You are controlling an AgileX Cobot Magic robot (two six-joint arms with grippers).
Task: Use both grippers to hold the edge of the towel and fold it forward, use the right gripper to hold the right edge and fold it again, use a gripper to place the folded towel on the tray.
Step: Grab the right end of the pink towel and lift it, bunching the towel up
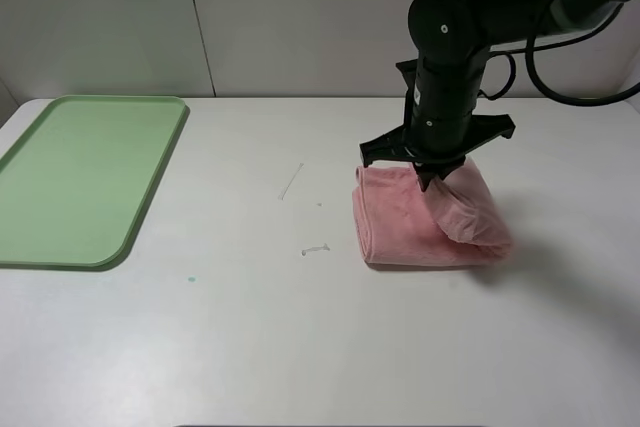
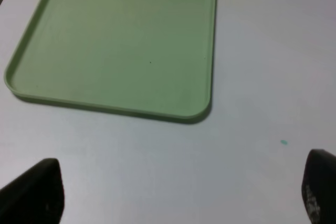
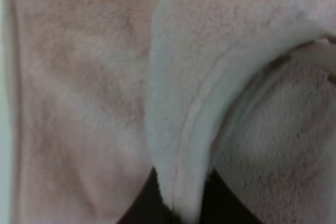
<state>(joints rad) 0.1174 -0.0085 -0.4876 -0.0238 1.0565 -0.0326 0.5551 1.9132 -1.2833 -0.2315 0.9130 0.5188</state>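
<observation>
The right gripper [image 1: 432, 179] is clamped on the edge of the towel [image 3: 181, 140], holding a flap raised over the folded towel [image 1: 400, 227], forearm pointing straight down, while the left gripper [image 2: 178, 192] gapes wide.

Right tool [image 1: 431, 181] pinching towel [image 1: 398, 229], tray [image 1: 88, 179] — well apart

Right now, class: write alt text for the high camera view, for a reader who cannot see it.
The right arm's tool pinches a raised fold of a pink towel lying folded on a white table. A light green tray sits apart at the table's left edge.
</observation>
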